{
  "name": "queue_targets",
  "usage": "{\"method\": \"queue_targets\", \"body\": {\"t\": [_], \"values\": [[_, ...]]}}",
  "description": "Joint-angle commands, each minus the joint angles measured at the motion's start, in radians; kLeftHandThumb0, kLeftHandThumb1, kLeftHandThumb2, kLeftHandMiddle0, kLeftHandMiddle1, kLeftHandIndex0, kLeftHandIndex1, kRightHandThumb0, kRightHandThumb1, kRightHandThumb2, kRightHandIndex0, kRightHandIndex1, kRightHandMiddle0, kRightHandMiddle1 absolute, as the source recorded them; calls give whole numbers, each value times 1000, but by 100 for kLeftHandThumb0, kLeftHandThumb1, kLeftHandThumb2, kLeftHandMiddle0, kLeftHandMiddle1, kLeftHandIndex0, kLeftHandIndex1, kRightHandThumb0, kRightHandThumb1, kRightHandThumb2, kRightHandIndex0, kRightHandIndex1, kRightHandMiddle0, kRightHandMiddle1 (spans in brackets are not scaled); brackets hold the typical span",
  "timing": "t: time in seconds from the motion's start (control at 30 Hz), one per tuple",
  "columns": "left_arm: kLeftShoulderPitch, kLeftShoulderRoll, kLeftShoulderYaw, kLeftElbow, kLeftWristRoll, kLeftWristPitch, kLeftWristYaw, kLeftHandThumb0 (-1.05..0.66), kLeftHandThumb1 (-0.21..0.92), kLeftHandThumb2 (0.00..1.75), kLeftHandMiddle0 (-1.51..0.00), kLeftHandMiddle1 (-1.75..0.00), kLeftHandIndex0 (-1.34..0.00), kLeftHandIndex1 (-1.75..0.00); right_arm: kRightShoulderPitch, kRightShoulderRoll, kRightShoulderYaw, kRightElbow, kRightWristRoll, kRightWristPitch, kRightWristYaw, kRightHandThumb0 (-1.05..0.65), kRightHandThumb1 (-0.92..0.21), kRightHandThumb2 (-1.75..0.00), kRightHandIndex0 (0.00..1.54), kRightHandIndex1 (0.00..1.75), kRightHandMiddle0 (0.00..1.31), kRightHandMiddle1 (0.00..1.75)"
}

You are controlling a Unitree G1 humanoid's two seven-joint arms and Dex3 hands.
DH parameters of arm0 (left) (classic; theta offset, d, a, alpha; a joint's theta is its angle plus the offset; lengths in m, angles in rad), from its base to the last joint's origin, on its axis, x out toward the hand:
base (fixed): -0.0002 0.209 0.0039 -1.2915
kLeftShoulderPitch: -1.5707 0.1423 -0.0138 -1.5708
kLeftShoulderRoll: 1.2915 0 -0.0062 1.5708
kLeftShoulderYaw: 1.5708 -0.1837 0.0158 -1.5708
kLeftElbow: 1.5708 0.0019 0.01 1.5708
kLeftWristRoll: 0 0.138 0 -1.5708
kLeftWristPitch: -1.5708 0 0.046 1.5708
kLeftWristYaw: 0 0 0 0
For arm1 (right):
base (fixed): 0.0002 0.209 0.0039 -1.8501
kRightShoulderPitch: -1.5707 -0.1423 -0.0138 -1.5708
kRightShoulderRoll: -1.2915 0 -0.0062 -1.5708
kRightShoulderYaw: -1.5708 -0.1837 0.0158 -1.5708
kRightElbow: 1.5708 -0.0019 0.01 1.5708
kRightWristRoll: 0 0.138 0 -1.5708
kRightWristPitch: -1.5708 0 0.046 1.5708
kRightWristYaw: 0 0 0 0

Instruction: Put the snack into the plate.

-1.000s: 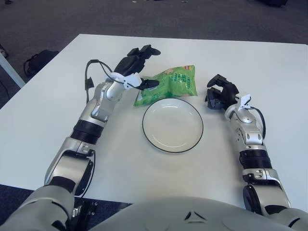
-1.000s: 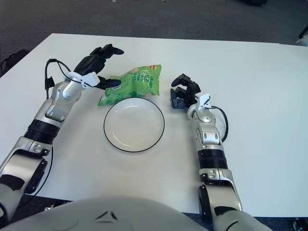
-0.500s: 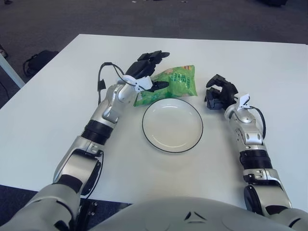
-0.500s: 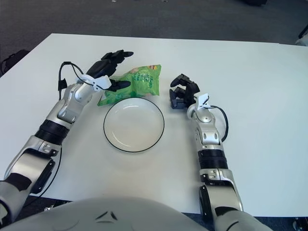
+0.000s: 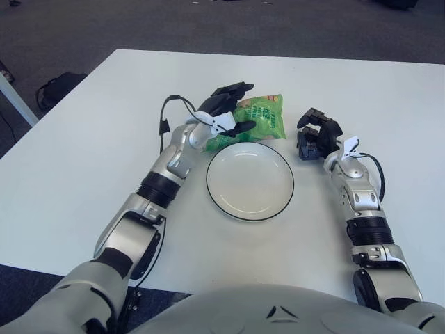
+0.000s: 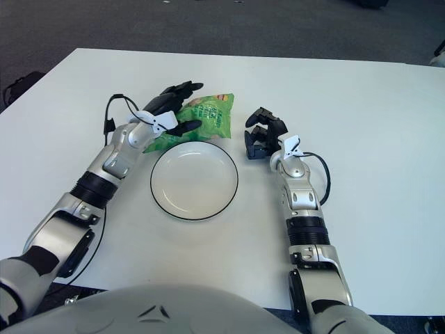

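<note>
An empty white plate with a thin dark rim sits nearest on the white desk. Just behind its far-left edge lies the snack, a crinkled green packet with pale printing, flat on the desk. The left hand covers the packet's left end, fingers spread over it, not gripping. The right hand shows right of the plate, fingers curled, holding nothing.

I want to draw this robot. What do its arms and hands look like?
Both arms are shiny silver metal tubes with black ribbed rings at the joints. The left hand and right hand are black with three chunky fingers and a white piece at each wrist. A thin black cable loops beside each wrist.
</note>
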Motion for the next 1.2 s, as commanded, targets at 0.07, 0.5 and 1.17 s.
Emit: {"method": "queue_targets", "body": {"t": [0.07,0.5,1.17], "values": [[-64,-13,-9,69,-11,4,-23,-105,92,74,0,-20,0,-45,92,11,49,63,-35,80,18,-1,-7,-161,82,175,55,172],[-94,-12,-46,179,45,14,29,-105,92,76,-1,-20,0,-54,103,11,58,49,-36,59,13,-1,-9,-159,81,175,53,173],[-147,0,-81,369,114,-4,145,-105,92,72,0,-16,0,-71,121,1,74,24,-78,23,-3,-2,-8,-158,82,175,55,170]]}}
